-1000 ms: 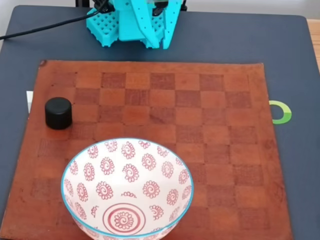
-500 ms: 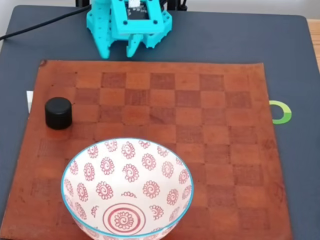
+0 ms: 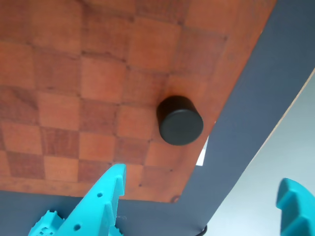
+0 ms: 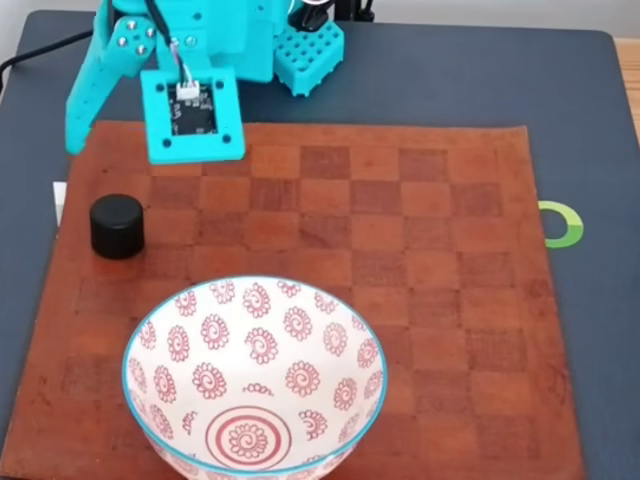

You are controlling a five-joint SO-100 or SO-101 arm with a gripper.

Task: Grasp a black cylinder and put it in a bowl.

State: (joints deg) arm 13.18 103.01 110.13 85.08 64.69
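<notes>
Fixed view: checkered mat (image 4: 400,250) lies flat on the surface (image 4: 590,120). Cylinder (image 4: 117,226) stands upright on the mat near its left edge. Bowl (image 4: 255,378) sits on the mat at the near edge, right of and nearer than the cylinder, apart from it. Arm (image 4: 190,85) over the mat's far-left corner, behind the cylinder.

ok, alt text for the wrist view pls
A small black cylinder stands on a brown checkered mat near the mat's edge, untouched, with the turquoise pincer open, its two fingers at the bottom of the picture. The mat lies on a dark grey surface.
</notes>
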